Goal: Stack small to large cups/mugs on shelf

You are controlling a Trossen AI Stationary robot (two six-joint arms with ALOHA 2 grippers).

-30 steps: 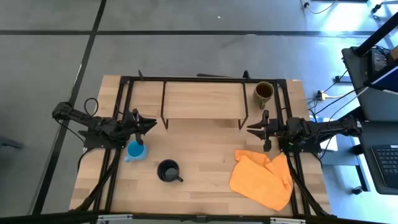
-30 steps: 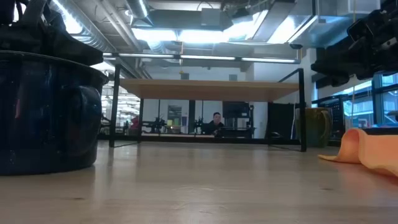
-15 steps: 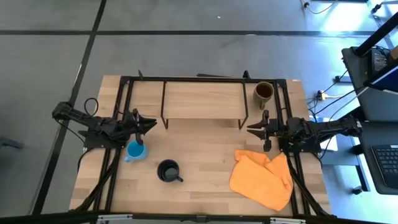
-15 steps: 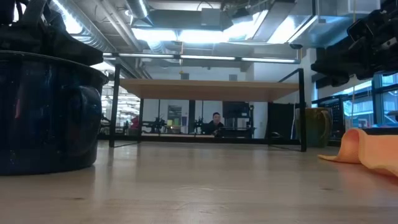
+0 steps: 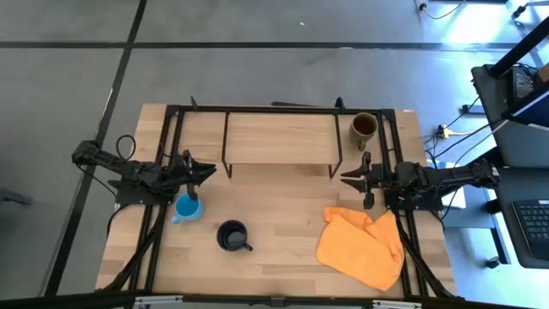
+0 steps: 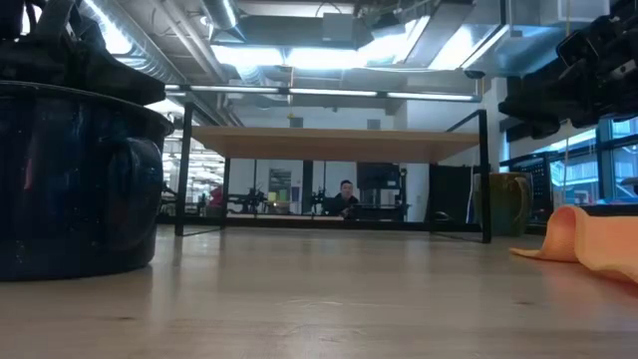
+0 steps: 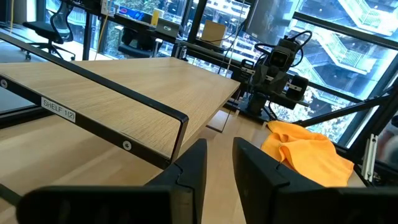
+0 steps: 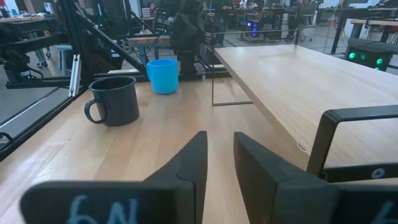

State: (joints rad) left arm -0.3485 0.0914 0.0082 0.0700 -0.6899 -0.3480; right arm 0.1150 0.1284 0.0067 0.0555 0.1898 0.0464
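On the table, your three mugs sit scattered and the shelf (image 5: pixel 279 137) is bare; left gripper (image 5: pixel 208 171) and right gripper (image 5: pixel 346 178) wait, fingers narrowly parted, holding nothing.

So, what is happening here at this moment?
Nothing is being handled yet. The left gripper and the right gripper both hang empty in front of the shelf, fingers a little apart. The shelf is bare. The blue mug stands just by the left gripper, the black mug nearer the front, the brown mug beside the shelf's right end, well behind an orange cloth.
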